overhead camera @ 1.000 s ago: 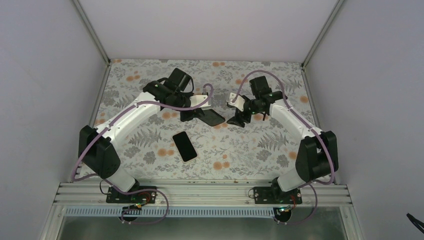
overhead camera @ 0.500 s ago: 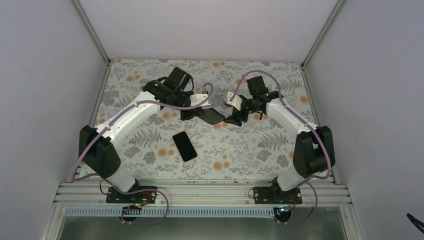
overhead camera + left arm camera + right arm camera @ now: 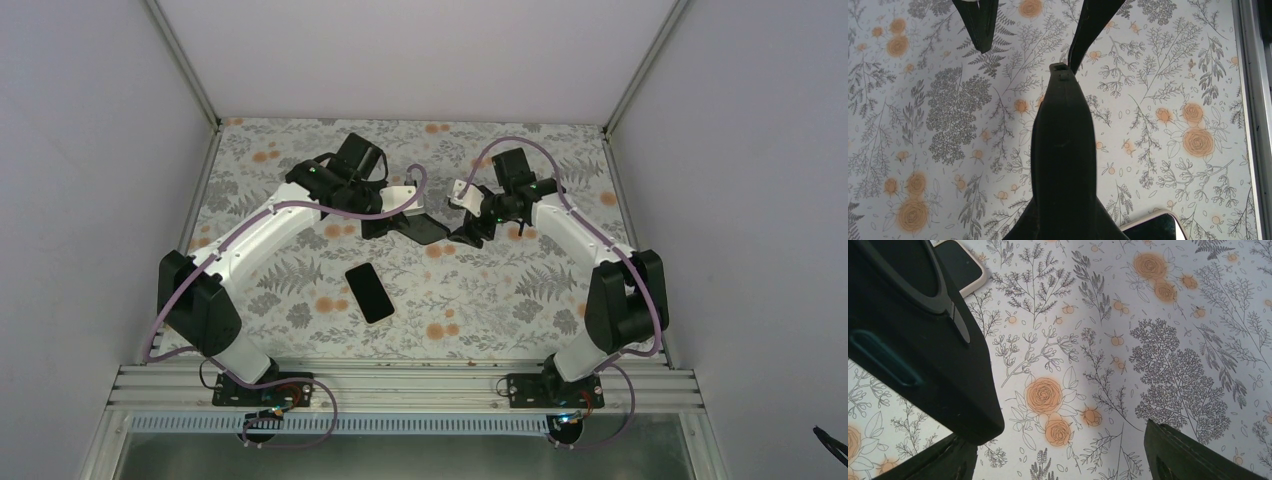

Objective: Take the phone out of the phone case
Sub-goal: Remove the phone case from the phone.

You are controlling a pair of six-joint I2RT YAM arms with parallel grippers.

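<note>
Left end effector (image 3: 398, 226) holds case (image 3: 430, 232) — phone (image 3: 369, 292) apart.

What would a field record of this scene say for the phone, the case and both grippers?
phone: flat on the table, outside the phone case
phone case: empty, held by the left gripper
left gripper: jaws shut on the phone case
right gripper: jaws open, beside the phone case's free end
task state: phone already out

Centre: phone case (image 3: 428, 230) aloft, spanning left gripper (image 3: 398, 224) to right gripper (image 3: 464, 234) — no gap | toward near edge: phone (image 3: 370, 292) lies flat | far edge, both far corners, near edge right of phone — open room
</note>
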